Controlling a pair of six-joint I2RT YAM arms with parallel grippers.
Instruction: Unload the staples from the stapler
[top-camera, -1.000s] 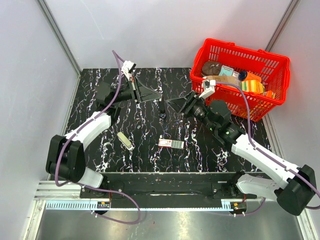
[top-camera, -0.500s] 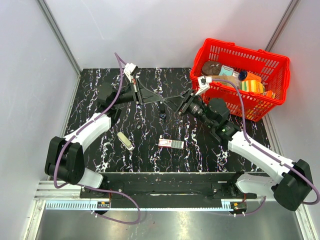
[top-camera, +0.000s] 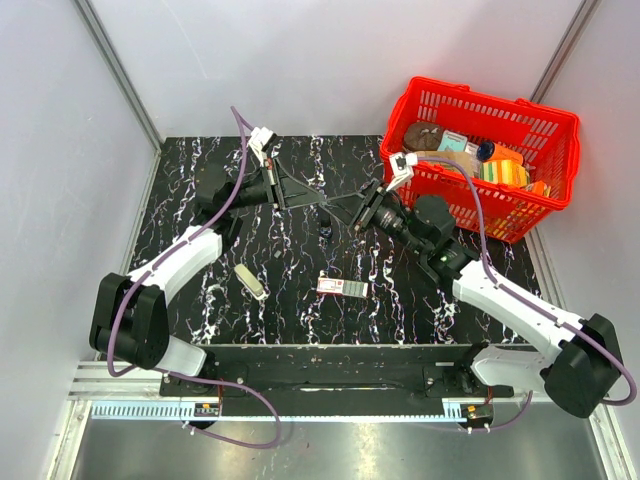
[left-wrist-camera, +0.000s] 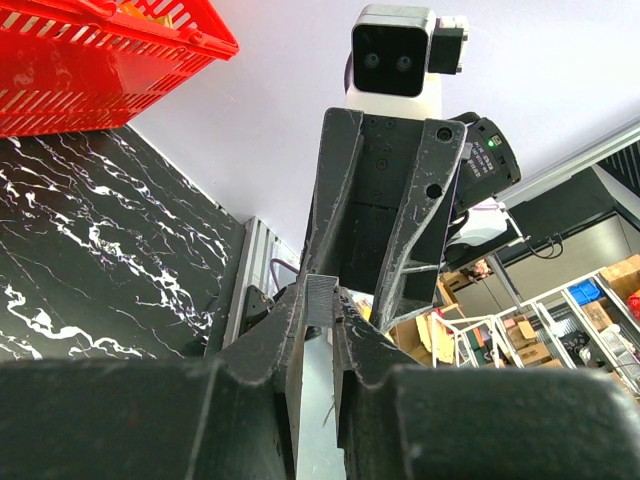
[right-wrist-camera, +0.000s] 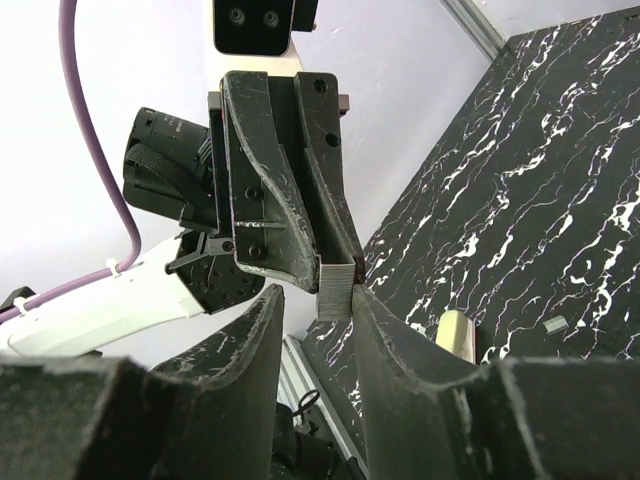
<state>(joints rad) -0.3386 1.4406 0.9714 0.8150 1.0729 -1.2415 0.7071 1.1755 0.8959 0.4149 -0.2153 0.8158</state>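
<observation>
Staples (right-wrist-camera: 338, 288): a short, ribbed, grey metal strip

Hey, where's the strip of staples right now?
In the right wrist view, the staples are pinched at the tip of the left gripper, sitting between the open fingers of the right gripper.

Robotics lab, enclosed test cell. Plain grey wall panels (top-camera: 330, 60) on aluminium framing (top-camera: 122, 85); black marbled worktop (top-camera: 400, 300); slotted mounting rail (top-camera: 320, 375) at the near edge. Beyond the cell: shelving with blue parts bins (left-wrist-camera: 590, 300), stacked cardboard boxes (left-wrist-camera: 520, 340).
</observation>
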